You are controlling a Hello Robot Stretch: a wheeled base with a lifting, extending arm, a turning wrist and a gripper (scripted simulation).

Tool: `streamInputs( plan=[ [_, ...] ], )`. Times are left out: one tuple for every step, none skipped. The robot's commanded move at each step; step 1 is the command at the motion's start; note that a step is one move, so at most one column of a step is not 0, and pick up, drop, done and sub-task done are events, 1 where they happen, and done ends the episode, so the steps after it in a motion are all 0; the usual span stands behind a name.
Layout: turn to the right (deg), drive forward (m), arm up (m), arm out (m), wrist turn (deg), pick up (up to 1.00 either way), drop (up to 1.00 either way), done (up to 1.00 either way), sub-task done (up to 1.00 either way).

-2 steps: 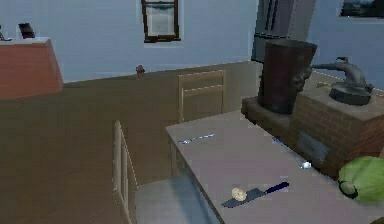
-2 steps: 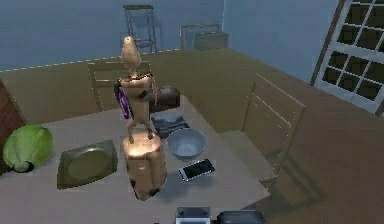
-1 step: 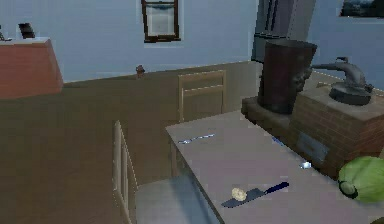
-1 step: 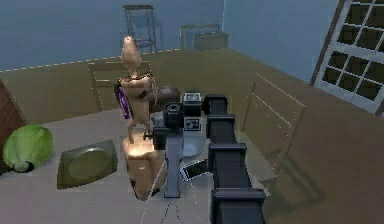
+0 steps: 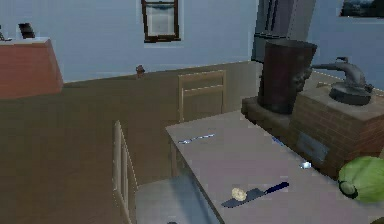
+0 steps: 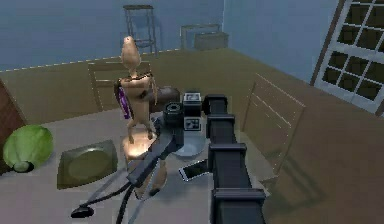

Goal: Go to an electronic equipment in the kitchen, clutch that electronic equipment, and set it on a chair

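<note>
Arm bar [image 6: 228, 170] ends at end effector [image 6: 105, 203] near olive plate [image 6: 85, 162] and lettuce [image 6: 27, 147].

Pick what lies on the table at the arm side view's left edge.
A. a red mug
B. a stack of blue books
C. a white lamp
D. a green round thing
D: a green round thing lies on the table there, left of an olive dish.

Dark square-sectioned arm [image 6: 228, 162] — segmented, it seems — ending in two white squares [image 6: 191, 102] with black marks.
</note>
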Motion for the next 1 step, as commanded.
streamInputs(
  plan=[
    [0.0,0.0,0.0,0.0,45.0,0.0,0.0,0.0,0.0]
  ],
)
